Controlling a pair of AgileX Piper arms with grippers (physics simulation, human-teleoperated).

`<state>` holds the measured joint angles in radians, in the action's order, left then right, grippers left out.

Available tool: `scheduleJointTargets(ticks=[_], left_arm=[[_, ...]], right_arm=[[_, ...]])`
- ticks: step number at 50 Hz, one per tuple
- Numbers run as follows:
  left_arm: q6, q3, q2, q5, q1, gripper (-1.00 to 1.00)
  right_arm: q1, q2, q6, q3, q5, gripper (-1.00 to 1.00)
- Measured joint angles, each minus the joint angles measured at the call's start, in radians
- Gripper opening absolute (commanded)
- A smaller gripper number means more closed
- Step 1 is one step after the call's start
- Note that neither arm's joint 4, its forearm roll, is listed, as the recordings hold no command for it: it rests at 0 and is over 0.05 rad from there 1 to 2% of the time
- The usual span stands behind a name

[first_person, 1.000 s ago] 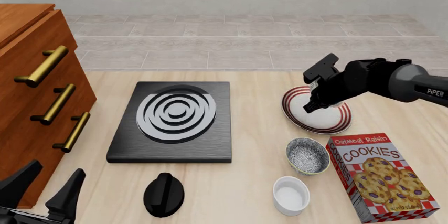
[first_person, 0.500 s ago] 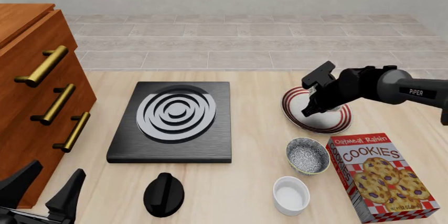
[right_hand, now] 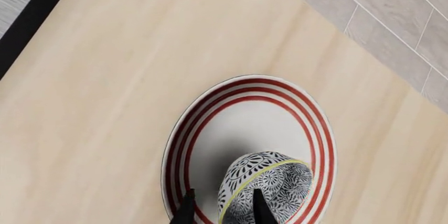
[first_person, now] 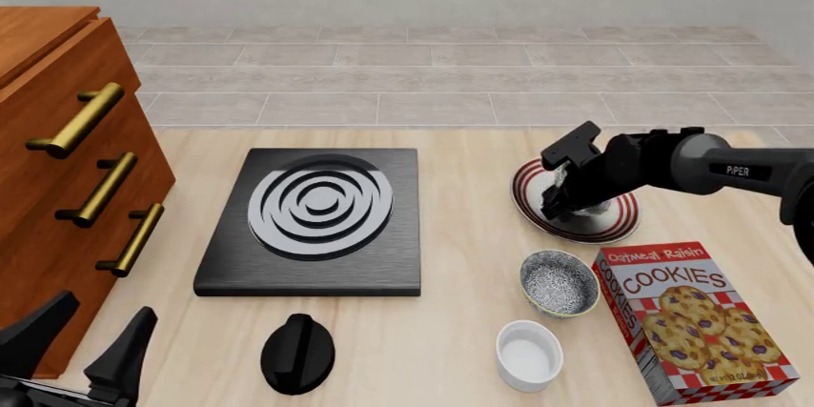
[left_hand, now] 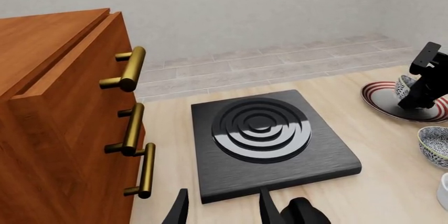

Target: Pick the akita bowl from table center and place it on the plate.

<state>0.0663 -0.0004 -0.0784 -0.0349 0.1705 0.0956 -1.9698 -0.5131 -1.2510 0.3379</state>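
Jaws of the right gripper (right_hand: 222,208) pinch the rim of the bowl (right_hand: 269,187), which sits tilted over the plate (right_hand: 210,114); early release risks tipping, rolling off; left jaws spread, idle

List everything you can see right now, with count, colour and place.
table: one, light wood, under everything
drawer cabinet: one, brown with three brass handles, far left
hob: one, black with silver rings, left of centre
black knobbed object: one, near edge, in front of hob
plate: one, white with red rings, right
akita bowl: one, pale with dark pattern, tilted on plate
speckled bowl: one, greenish rim, in front of plate
cup: one, white, nearest edge
cookie box: one, red, lying far right
left pincer: black, open, near left corner
right pincer: black, straddling akita bowl's wall
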Motion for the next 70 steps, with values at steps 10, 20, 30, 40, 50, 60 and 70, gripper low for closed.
scheduleJointTargets(ticks=[10,20,30,40,50,60,70], left_arm=[[0.001,0.000,-0.005,0.004,0.002,1.00],[0.001,0.000,-0.003,0.001,0.003,1.00],[0.001,0.000,-0.006,0.003,0.004,1.00],[0.002,0.000,-0.008,0.005,0.006,1.00],[0.002,0.000,-0.002,-0.001,0.008,1.00],[0.003,0.000,-0.006,0.002,0.009,1.00],[0.006,0.000,0.003,-0.006,0.011,1.00]], right_arm=[[-0.004,-0.002,0.000,0.006,-0.007,1.00],[-0.006,0.004,-0.002,0.015,-0.013,1.00],[0.007,0.045,0.000,0.037,-0.010,1.00],[0.025,0.125,-0.019,0.085,-0.004,1.00],[0.042,0.214,-0.035,0.156,-0.016,1.00],[0.064,0.324,-0.032,0.257,-0.055,1.00],[0.084,0.466,-0.013,0.364,-0.092,1.00]])
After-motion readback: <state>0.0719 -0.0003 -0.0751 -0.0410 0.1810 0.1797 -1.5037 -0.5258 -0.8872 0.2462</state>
